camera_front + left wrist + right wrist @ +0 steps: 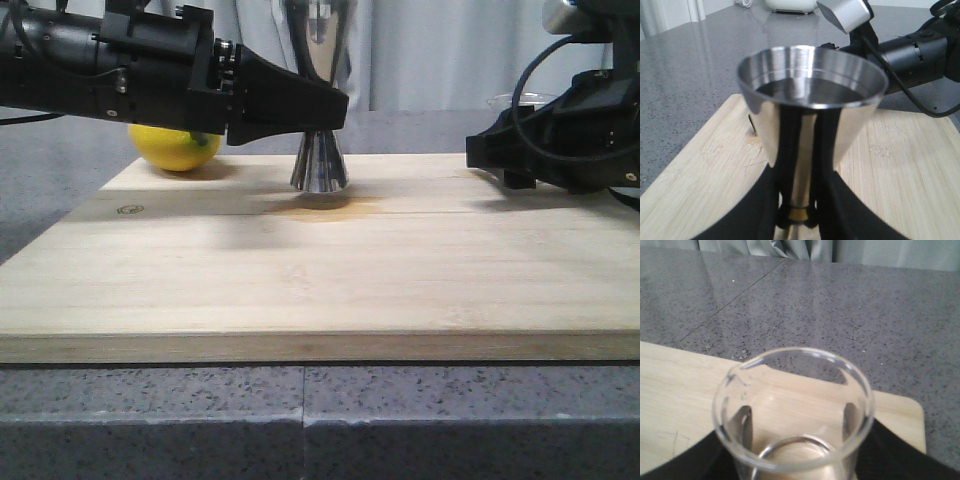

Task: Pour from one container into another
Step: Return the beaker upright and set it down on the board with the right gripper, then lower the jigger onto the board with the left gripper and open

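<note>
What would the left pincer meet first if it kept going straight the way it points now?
It is already closed on the jigger at its waist, so the left pincer would push that first. Beyond lies bare board, then probably the right pincer; depth is unclear.

jigger [320,165] polished mirror steel with gold band, beaker [792,415] clear smooth glass, board [320,280] pale matt wood grain, counter [300,420] speckled grey stone semi-gloss, grippers matt black plastic

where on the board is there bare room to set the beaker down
The front strip of the cutting board, from the jigger to the near edge, is bare. The back is crowded: lemon, jigger in the left end effector, right end effector.
</note>
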Controlling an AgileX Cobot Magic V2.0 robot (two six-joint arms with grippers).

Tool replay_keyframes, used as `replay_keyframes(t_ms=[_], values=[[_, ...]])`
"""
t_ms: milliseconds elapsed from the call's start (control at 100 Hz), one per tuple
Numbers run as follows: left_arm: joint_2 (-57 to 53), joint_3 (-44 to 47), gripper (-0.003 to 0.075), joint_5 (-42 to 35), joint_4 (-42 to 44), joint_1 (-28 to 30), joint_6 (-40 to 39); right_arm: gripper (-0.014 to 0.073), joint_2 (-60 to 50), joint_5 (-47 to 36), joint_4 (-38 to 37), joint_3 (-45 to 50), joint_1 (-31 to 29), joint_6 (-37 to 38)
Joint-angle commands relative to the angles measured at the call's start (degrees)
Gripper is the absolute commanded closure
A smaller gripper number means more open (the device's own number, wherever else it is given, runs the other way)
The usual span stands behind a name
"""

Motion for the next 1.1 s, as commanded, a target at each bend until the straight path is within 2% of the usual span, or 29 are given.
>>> replay_keyframes(t_ms=[0, 60, 150, 620, 860, 1090], values=[[-2.58, -1.69, 0.0661, 6.16, -5.02, -0.64, -0.06, 0.0097, -2.03, -5.07, 0.18, -1.24, -0.30, 0.22], [-2.58, -1.69, 0.0661, 6.16, -5.02, -0.64, -0.06, 0.0039, -2.87, -5.07, 0.18, -1.24, -0.30, 0.22], [-2.58, -1.69, 0.0660, 6.16, -5.02, -0.64, -0.06, 0.0005, -5.19, -3.45, 0.18, -1.24, -0.30, 0.22], [-2.58, -1.69, 0.0660, 6.16, -5.02, -0.64, -0.06, 0.0007, -31.97, 20.52, -2.96, -1.71, -0.19, 0.22], [-2.58, -1.69, 0.0661, 6.16, -5.02, -0.64, -0.06, 0.0007, -40.72, 26.77, -7.10, -1.71, -0.19, 0.22], [-2.58, -1.69, 0.0661, 6.16, -5.02, -0.64, -0.06, 0.0008, -42.22, 31.04, -9.51, -1.71, -0.19, 0.22]])
